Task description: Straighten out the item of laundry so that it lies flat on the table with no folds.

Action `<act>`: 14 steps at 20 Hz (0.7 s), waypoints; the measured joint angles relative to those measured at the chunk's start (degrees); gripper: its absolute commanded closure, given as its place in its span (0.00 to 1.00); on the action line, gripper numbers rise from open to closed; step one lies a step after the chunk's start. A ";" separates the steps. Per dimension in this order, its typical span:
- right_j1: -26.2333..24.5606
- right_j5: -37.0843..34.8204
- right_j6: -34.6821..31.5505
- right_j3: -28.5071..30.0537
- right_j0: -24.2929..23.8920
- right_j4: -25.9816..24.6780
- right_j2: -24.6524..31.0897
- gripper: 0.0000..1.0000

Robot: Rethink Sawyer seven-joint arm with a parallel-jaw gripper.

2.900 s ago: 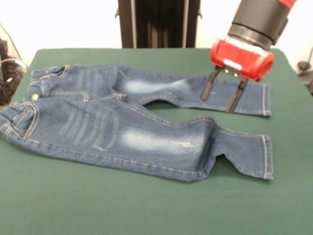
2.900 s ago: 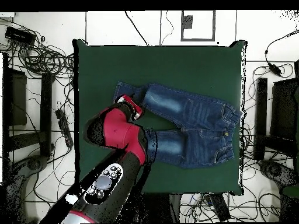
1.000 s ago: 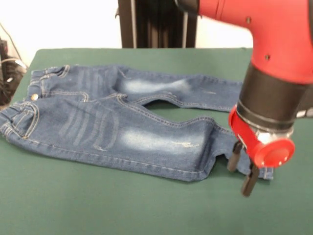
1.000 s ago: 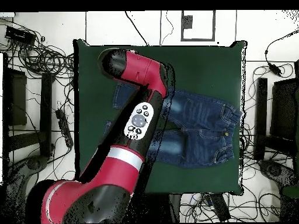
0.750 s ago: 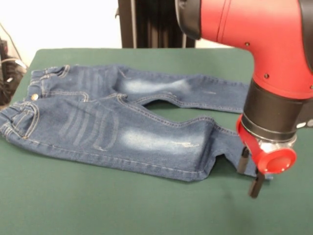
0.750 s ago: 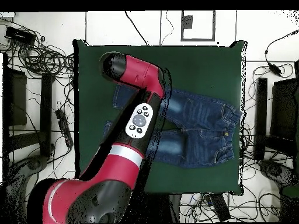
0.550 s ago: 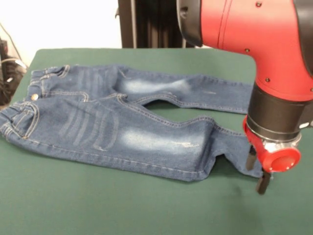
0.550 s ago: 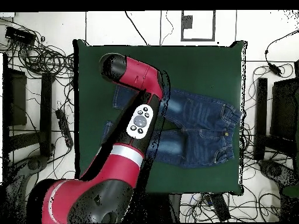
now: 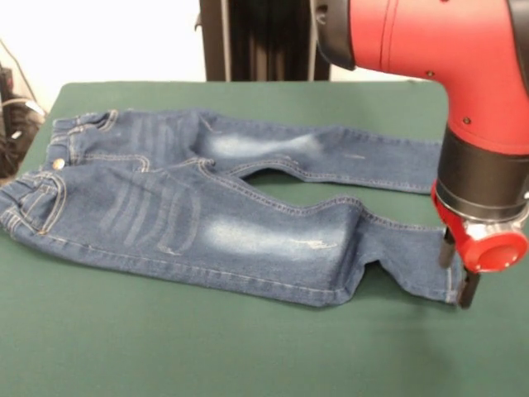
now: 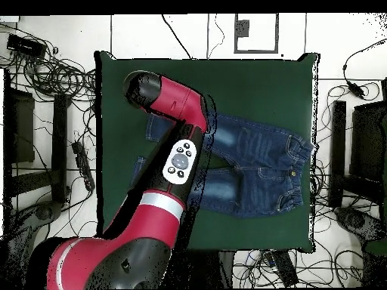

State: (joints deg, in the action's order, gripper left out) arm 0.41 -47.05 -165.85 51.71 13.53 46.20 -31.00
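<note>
The item of laundry [image 9: 207,219], a small pair of blue jeans, lies on the green table [image 9: 207,356] with its waistband at the left and both legs pointing right. The near leg bends at the knee, where a small fold [image 9: 355,277] shows. My gripper [image 9: 458,269] hangs at that leg's hem, open, its fingers [image 9: 468,289] standing either side of the hem edge. The far leg's hem is hidden behind the arm. In the overhead view the arm [image 10: 178,158] crosses the middle of the jeans' legs and hides the gripper.
The black pedestal column [image 9: 264,37] rises behind the table's far edge. Cables [image 9: 12,112] lie off the table's left side. In the overhead view cables [image 10: 53,75] and dark equipment [image 10: 19,128] ring the table [image 10: 249,83].
The gripper has swung from the far leg's hem to the near leg's hem, then slid right to its edge. The jeans lie as before.
</note>
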 measured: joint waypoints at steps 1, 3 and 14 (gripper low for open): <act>-0.03 0.00 0.00 -0.01 0.02 0.01 0.02 0.00; -0.28 0.00 0.00 0.00 0.11 0.01 0.17 0.00; -4.31 0.18 -0.05 0.52 2.40 0.00 0.31 0.00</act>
State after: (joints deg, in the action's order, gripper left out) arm -3.90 -46.87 -165.89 52.23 15.93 46.20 -30.70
